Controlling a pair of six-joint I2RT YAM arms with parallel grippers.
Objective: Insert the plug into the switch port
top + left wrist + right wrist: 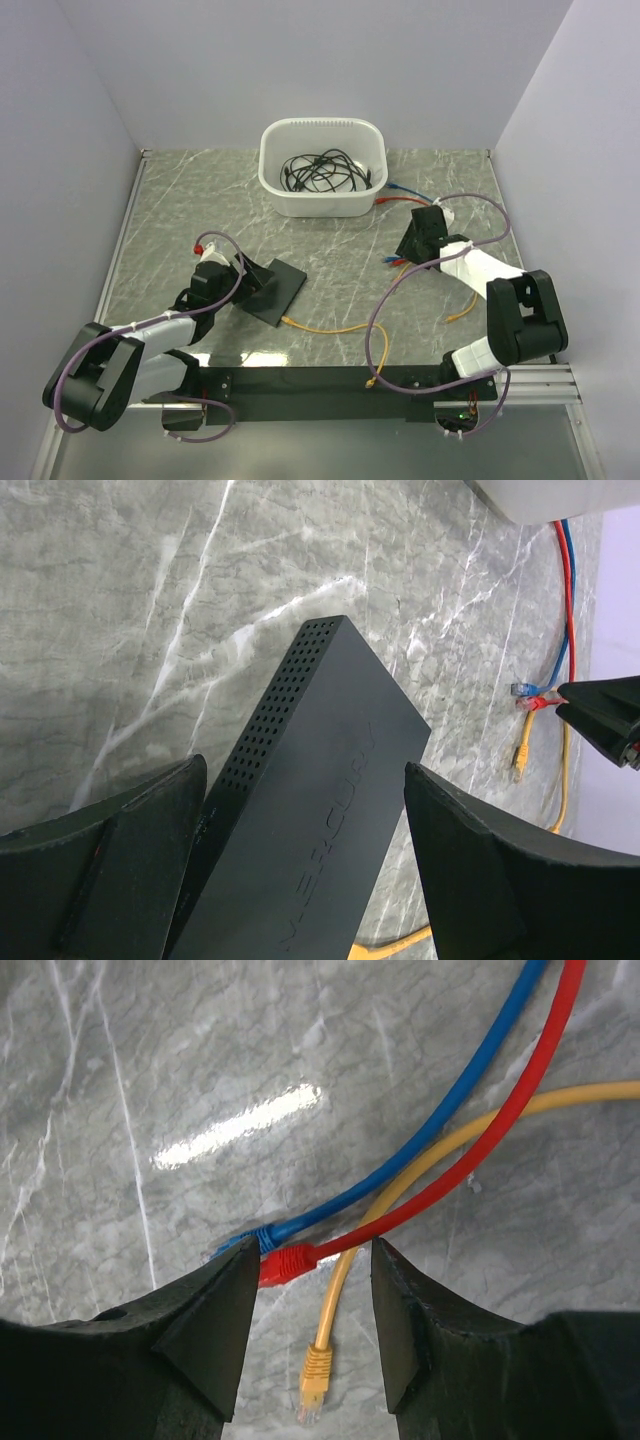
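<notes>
Currently my left gripper (pixel 302 770) stands spread astride the flat matte black rectangular switch box (pixel 320 820), which lies on the grey marbled tabletop (pixel 120 630). Its perforated side shows, but I cannot make out the socket row from here. My right gripper (pixel 314 1247) hangs with jaws apart, holding nothing. The red plastic plug (pixel 288 1263) lies between the fingers, a blue plug (pixel 258 1238) just beside it, a yellow plug (pixel 314 1372) nearer me. Box and plugs lie well apart.
</notes>
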